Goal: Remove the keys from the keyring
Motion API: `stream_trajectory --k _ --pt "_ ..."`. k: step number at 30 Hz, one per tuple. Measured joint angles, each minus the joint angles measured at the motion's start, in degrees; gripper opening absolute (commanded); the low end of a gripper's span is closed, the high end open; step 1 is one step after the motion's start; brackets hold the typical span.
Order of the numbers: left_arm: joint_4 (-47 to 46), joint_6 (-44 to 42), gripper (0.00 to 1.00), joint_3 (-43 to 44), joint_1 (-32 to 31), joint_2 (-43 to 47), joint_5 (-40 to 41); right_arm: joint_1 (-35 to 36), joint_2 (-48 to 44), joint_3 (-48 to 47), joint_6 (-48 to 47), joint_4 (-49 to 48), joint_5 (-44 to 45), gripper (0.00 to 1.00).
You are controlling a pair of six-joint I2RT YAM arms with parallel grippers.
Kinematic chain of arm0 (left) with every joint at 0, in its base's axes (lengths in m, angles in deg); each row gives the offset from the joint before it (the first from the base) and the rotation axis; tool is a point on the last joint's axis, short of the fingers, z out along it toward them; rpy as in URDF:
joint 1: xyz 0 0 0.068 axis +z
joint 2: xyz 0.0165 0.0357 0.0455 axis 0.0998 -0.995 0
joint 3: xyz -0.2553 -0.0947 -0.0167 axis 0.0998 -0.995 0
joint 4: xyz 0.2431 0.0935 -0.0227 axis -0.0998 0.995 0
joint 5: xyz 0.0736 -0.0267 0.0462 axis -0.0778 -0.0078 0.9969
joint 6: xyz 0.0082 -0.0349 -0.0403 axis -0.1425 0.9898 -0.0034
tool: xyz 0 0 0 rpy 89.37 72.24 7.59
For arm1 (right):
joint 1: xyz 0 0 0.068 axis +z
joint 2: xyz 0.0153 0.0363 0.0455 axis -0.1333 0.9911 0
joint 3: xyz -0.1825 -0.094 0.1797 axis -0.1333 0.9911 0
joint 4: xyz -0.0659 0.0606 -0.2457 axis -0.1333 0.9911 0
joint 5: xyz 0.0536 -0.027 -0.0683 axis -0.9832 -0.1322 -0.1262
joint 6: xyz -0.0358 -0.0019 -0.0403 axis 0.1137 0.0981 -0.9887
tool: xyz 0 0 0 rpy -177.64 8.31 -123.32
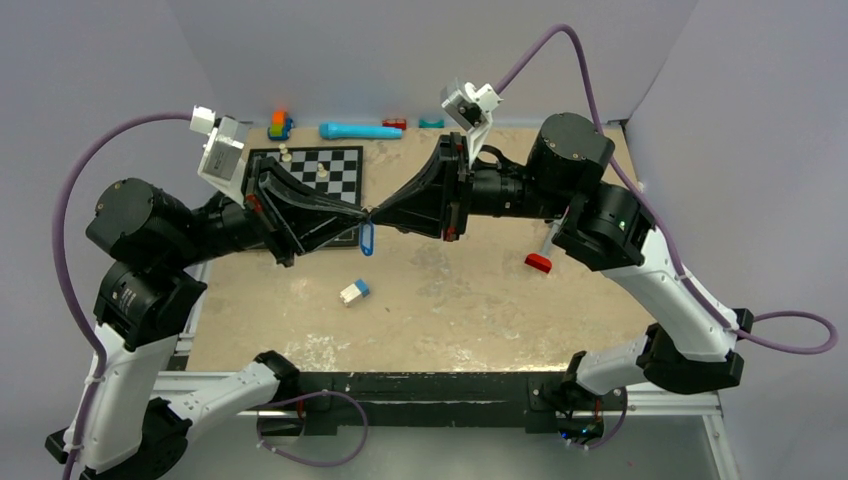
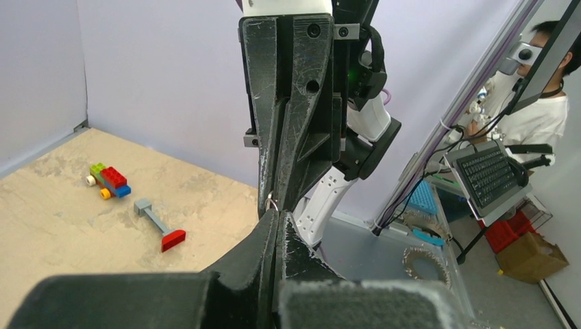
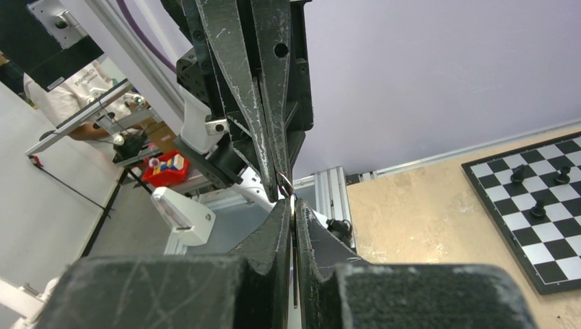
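Note:
My two grippers meet tip to tip above the middle of the table. The left gripper (image 1: 362,215) (image 2: 279,215) is shut on the small silver keyring (image 2: 272,203), which pokes out at its tips. The right gripper (image 1: 376,213) (image 3: 292,204) is shut on a thin pale silver key (image 3: 293,214), seen edge-on between its jaws. The keyring (image 3: 286,182) shows just past those tips. The blue-headed key (image 1: 366,241) hangs below the meeting point, held up by the keyring.
A chessboard (image 1: 320,175) (image 3: 541,205) with pieces lies behind the left gripper. A white-and-blue block (image 1: 354,291) and a grey tool with a red head (image 1: 540,258) (image 2: 159,227) lie on the table. A blue cylinder (image 1: 360,131) and brick toys (image 1: 280,125) (image 2: 109,181) sit at the back.

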Motion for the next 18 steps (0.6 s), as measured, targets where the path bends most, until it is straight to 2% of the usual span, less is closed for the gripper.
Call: stream_trajectory --k 18 --pt "-10.40 6.25 0.00 -6.14 -0.02 2.36 4.04 -0.20 -1.55 2.73 1.70 -4.46 -0.02 0.08"
